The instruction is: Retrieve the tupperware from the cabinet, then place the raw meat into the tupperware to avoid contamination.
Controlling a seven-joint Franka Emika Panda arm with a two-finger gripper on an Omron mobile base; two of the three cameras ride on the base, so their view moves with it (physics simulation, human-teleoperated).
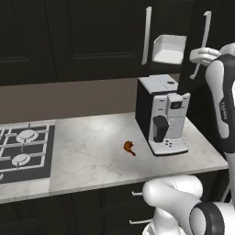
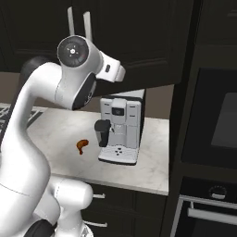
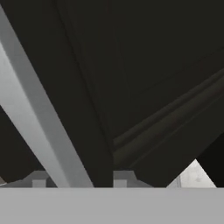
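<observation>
The pincer (image 3: 79,181) is straddling the cabinet's silver bar handle (image 3: 39,118), fingers parted either side. The tupperware (image 1: 169,49) is sitting inside the opened cabinet (image 1: 92,36); light, stiff, probably slippery, best pinched by its rim. The raw meat (image 1: 129,147) is lying on the table (image 1: 92,147).

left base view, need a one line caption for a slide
Cabinet door ajar showing the white tupperware inside, raw meat on the marble counter beside the coffee machine.
</observation>
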